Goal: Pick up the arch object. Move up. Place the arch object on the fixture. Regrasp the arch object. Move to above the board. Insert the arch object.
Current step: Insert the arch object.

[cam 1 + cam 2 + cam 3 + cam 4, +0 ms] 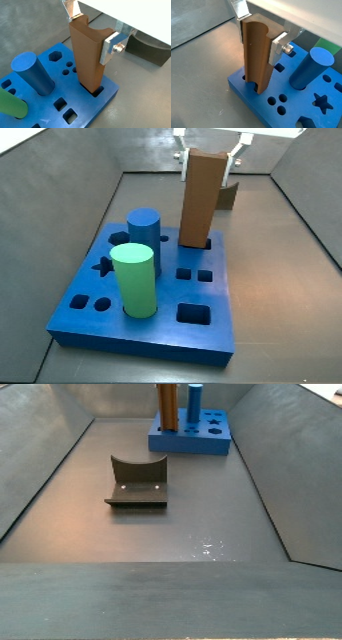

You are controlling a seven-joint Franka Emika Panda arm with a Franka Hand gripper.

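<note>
1. Arch (88, 60) standing upright, lower end just above a cut-out near the edge of the board (107, 97), upper end reaching up between the silver fingers (110, 47); in a side view (203, 198) rising taller than anything else on the slab.
2. Claw (258, 32) gripping the arch near its top, plates pressed flat against opposite faces, so closed on it rather than gaping; likely holding high to leave the lower length free for sliding into the hole.
3. Keeping the bar vertical, probably so that its end meets the slot squarely; judging insertion as not yet begun, lower end still above the hole.
4. Directly below the claw, the board (140, 333); beside the arch on it, a blue cylinder (33, 74) and, further off, a green cylinder (132, 280), both upright in their own holes.
5. Behind the claw and well apart from the board, the fixture (136, 482) lying on the grey floor, notch up, holding nothing.
6. Counting: one arch, one board, one fixture, one claw, two cylinders; among open cut-outs in a side view, a star (102, 267) and several square and round ones, exact number hard to tell with pieces in the way.
7. Judging next need as a straight push down, then letting go.
</note>
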